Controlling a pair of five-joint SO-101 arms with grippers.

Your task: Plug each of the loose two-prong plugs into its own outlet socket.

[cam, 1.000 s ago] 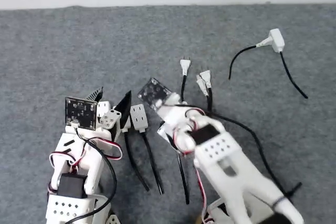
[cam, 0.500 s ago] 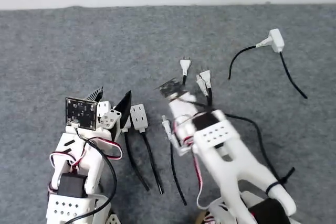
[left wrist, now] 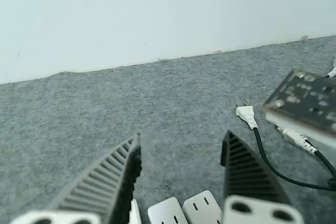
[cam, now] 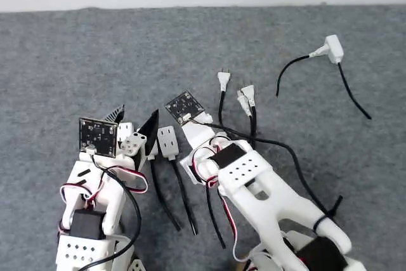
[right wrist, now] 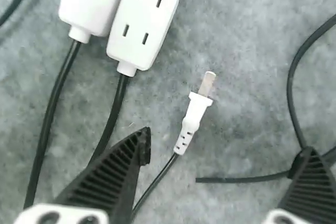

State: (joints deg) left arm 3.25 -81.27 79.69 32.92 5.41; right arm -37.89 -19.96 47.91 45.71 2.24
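While the right pincer [right wrist: 226, 150] stood wide open and empty, the small white two-prong plug [right wrist: 195, 113] lay just ahead of its jaws, near the white outlet socket [right wrist: 143, 22]. Judged light and rigid, it was best gripped at its ribbed body, not the limp black cord [right wrist: 164, 167].

Two white outlet sockets [right wrist: 142, 22] lie side by side, slots up. A white two-prong plug [right wrist: 195, 113] lies loose near them, unplugged.

- The grey, felt-like table [cam: 76, 49] carries everything.
- Two white sockets [right wrist: 142, 24] lie side by side, each trailing a black cord [right wrist: 52, 108].
- A loose plug [right wrist: 195, 114] lies near them.
- A pair of plugs [cam: 222, 80] lies mid-table.
- An angled plug [cam: 332, 48] lies well apart from the rest.
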